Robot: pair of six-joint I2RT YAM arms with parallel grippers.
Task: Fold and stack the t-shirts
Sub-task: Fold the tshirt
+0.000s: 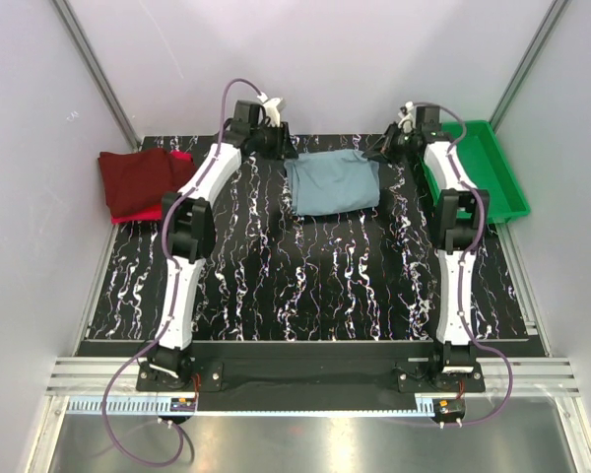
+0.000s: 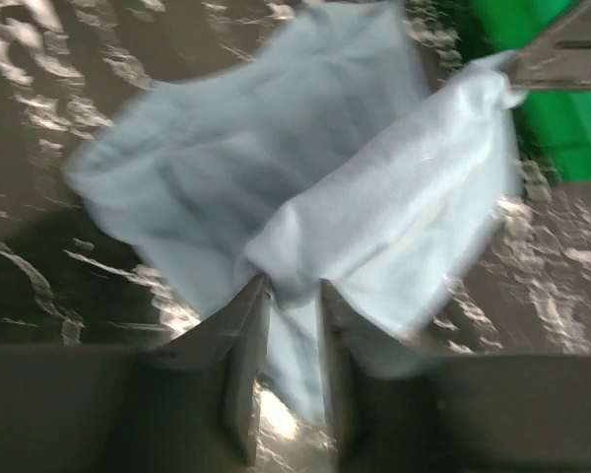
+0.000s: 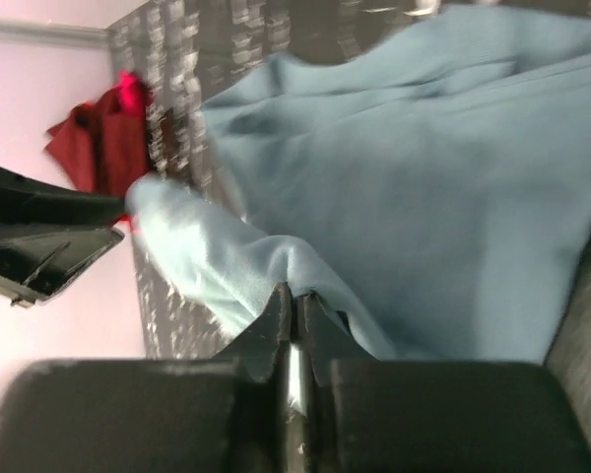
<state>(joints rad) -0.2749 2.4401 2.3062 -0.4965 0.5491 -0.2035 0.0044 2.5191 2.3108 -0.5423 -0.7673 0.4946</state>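
The grey-blue t-shirt (image 1: 333, 184) lies part-folded between both pincers. One end of its raised edge is clamped in the closed right pincer (image 3: 294, 296). The other end sits loose between the parted jaws of the left pincer (image 2: 294, 296). That edge is best lowered level and released evenly, so the fold is kept square. The maroon t-shirt (image 1: 138, 175) is stacked well outside the left pincer.

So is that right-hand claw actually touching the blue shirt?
Touching. The right wrist view shows the right gripper shut, with a fold of the grey-blue t-shirt pinched between its fingertips.
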